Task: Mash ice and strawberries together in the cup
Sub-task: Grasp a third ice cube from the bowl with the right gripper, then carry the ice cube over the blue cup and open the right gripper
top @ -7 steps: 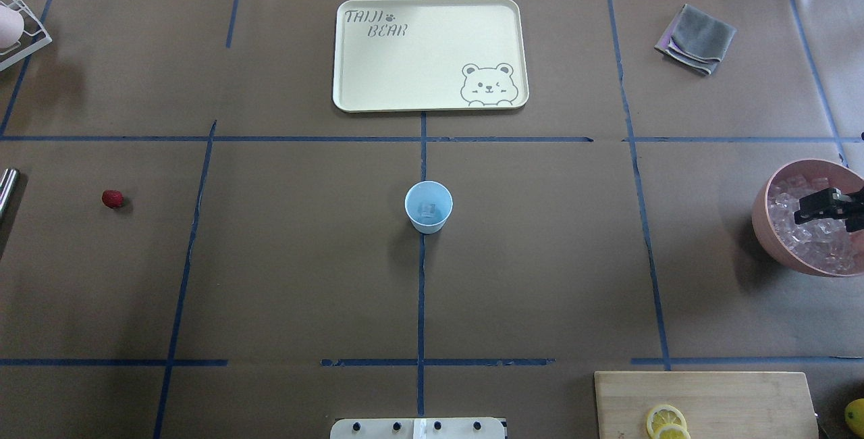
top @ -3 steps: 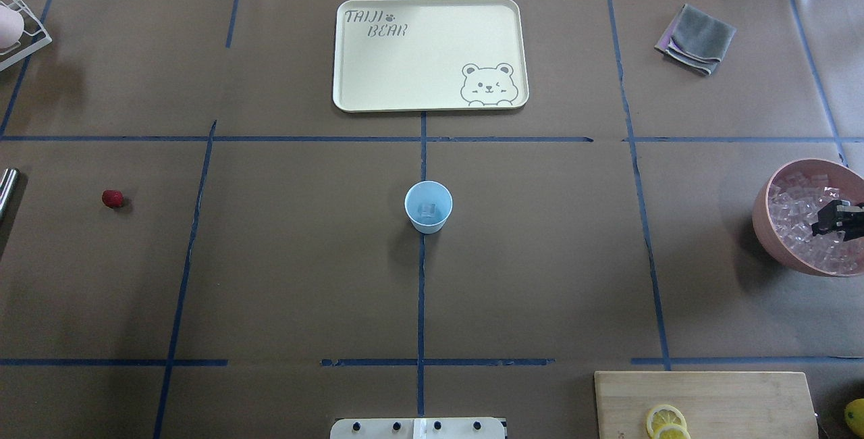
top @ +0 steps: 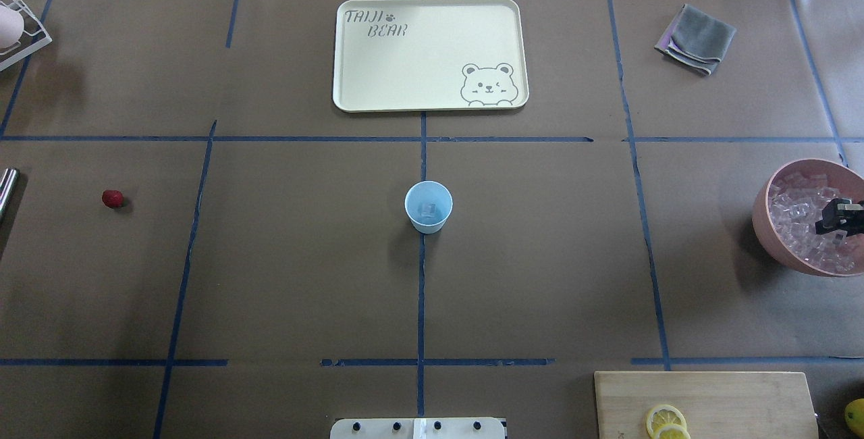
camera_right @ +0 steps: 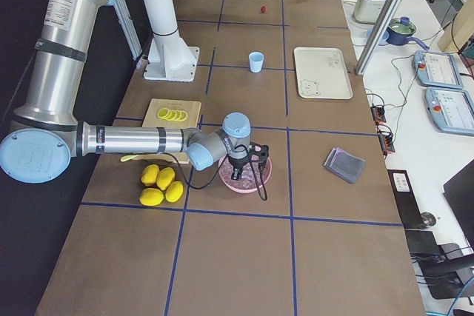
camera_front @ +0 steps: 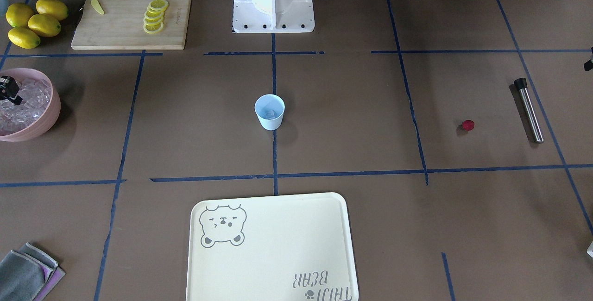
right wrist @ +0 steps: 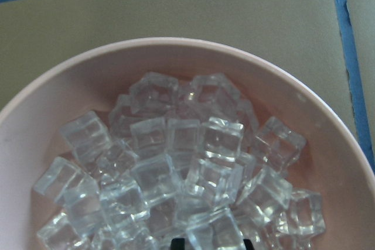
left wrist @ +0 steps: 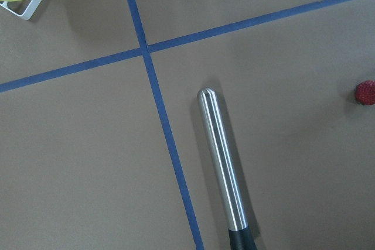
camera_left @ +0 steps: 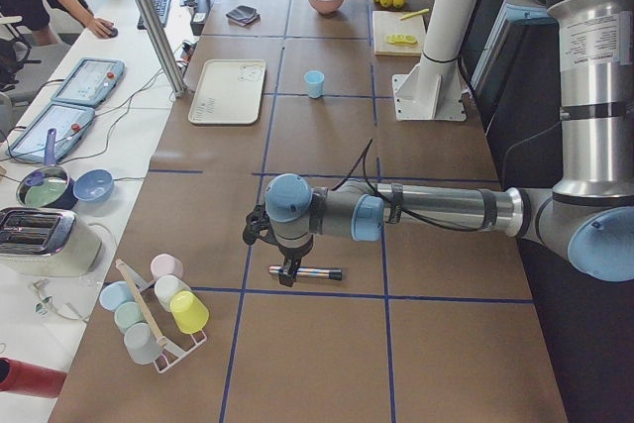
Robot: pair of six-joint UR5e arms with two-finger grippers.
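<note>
- Your right gripper (top: 829, 217) was hanging over the pink bowl (top: 766, 240) at the right end of the table, pointing down into the ice (right wrist: 176, 162).
- In the right wrist view you only got two dark fingertips at the bottom edge. They sat apart with ice between them, and honestly I couldn't tell if they were clamping a cube or just open around it.
- Your left gripper (camera_left: 287, 276) was well above the table at the other end, just beside the metal rod (camera_front: 529, 109) with the black end. Its fingers didn't show clearly anywhere, so I couldn't tell if it was open or closed.
- The rod was lying flat on the brown paper, not in anyone's grip as far as the left wrist view showed.
- The cup (top: 428, 207) stood upright in the middle of the table, right on the centre tape line, with one ice cube (top: 427, 209) in the bottom.
- The strawberry (top: 113, 198) was lying on the table on your left side, near the rod but not touching it, and well apart from the cup.
- The bear tray (top: 378, 67) sat beyond the cup with a folded grey cloth (top: 695, 38) off to its right.
- Lemon slices (camera_front: 155, 16) were on the cutting board (camera_front: 120, 28), with whole lemons (camera_front: 32, 22) beside it.
</note>
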